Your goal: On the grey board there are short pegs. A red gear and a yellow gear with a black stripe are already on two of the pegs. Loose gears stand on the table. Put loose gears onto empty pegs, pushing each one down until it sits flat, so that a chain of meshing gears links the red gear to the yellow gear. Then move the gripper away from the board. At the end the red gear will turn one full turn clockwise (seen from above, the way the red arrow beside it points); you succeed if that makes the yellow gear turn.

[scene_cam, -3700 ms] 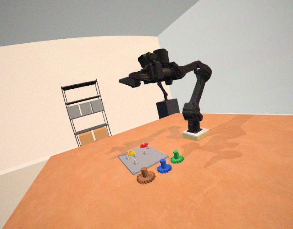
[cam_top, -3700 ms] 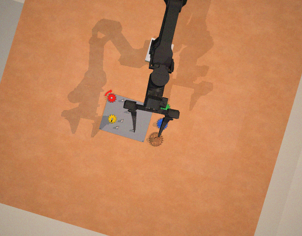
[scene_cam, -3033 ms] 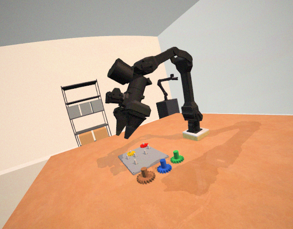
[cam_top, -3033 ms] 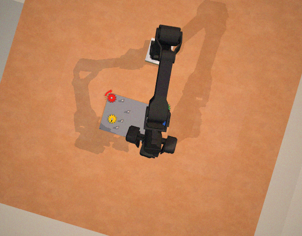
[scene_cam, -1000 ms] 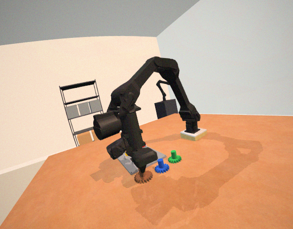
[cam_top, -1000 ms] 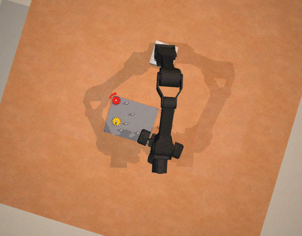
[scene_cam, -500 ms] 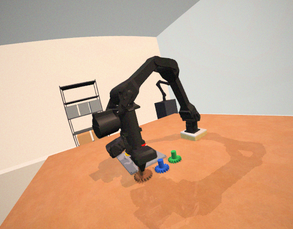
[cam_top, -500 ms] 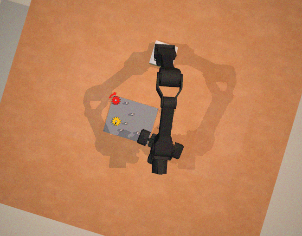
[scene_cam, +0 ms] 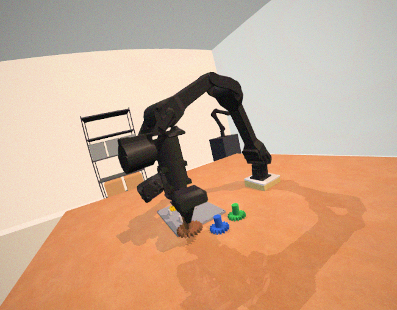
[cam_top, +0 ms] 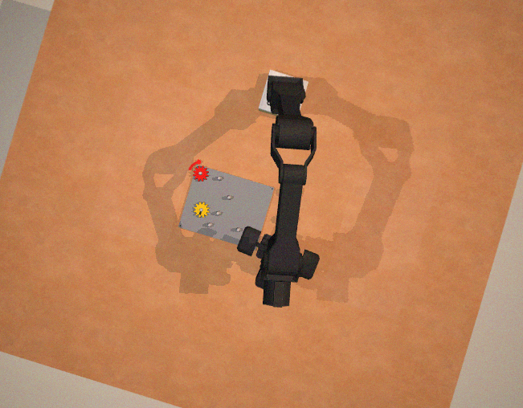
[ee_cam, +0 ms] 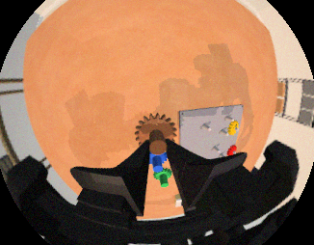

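One brown gear (scene_cam: 194,229) (ee_cam: 156,126) was pinched in my gripper (scene_cam: 187,221) (ee_cam: 157,142), beside the grey board's edge (cam_top: 226,188) (scene_cam: 210,213) (ee_cam: 196,137).

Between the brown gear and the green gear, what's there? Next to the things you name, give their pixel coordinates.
The blue gear (scene_cam: 219,228) (ee_cam: 157,159), between brown (scene_cam: 194,229) (ee_cam: 143,130) and green (scene_cam: 236,215) (ee_cam: 163,177), in the exterior and wrist views.
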Available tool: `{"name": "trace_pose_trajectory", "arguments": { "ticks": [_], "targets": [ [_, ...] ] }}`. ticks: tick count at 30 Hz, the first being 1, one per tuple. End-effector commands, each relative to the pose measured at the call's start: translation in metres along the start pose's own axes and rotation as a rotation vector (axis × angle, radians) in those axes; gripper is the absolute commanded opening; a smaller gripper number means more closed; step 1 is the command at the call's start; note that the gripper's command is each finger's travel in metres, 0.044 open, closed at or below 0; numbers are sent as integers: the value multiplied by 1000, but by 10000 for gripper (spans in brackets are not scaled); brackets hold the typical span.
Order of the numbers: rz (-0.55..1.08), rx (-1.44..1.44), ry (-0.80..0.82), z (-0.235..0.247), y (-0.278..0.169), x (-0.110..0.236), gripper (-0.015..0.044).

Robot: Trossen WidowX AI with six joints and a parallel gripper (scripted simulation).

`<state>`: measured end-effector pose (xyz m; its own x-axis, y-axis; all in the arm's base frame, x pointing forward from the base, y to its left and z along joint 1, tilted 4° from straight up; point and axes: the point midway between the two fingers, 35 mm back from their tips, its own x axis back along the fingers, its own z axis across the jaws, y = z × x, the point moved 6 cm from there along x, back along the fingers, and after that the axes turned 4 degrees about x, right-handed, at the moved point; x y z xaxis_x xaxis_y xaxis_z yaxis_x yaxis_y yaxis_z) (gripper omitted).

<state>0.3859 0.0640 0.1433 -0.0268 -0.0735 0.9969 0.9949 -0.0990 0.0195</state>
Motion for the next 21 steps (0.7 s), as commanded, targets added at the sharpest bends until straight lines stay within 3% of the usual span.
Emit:
{"name": "trace_pose_trajectory", "arguments": {
  "ticks": [1,21],
  "targets": [
    [-9,3,6,1,2,11,0],
    [-10,0,6,3,1,53,0]
  ]
}}
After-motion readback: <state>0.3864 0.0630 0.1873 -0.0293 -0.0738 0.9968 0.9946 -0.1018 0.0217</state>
